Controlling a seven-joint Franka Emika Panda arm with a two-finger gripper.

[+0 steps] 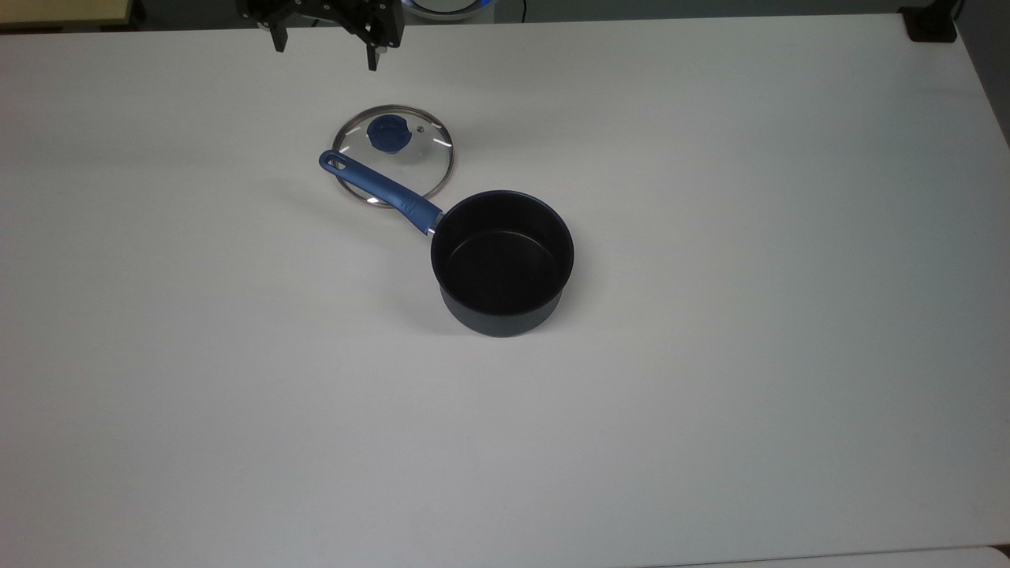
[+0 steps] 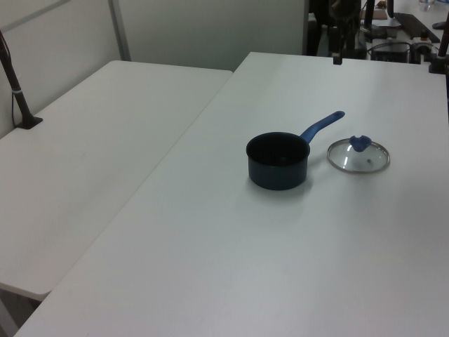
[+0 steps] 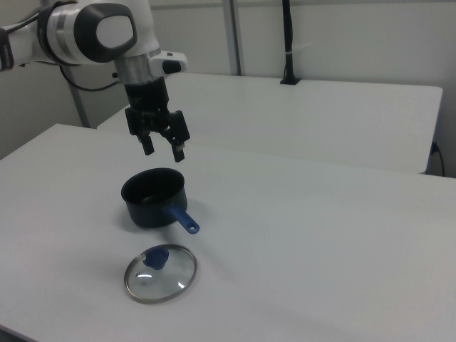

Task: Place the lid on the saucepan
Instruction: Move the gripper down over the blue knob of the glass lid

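Jaws: spread apart with nothing between them; the fingers point down.
Gripper (image 3: 162, 147): hangs in the air above the table (image 1: 710, 394), clear of every object. In the top view it sits at the upper edge (image 1: 325, 43), beyond the lid.
Arm: white and grey, it comes in from the right view's left.
Lid (image 1: 394, 155): lies flat on the table, its blue knob (image 1: 388, 132) facing up. In the right view it lies in front of the saucepan (image 3: 161, 273); in the left view it is just to the right of the saucepan (image 2: 358, 154).
Saucepan (image 1: 503, 263): stands upright and uncovered near the table's middle, its black inside empty.
Handle (image 1: 377, 185): this is the pan's long axis. In the top view it runs from the pot up and to the left, and its end with the small hole appears over the lid's near edge. The left view shows it passing beside the lid, apart from it.
Step in hand: by my judgement the approach to the lid; no grasp has been made and the lid is not yet on the pan.
Next move calls for: bringing the spread fingers down over the knob, closing on it, lifting the lid straight up clear of the handle, then carrying it across to centre it on the rim.
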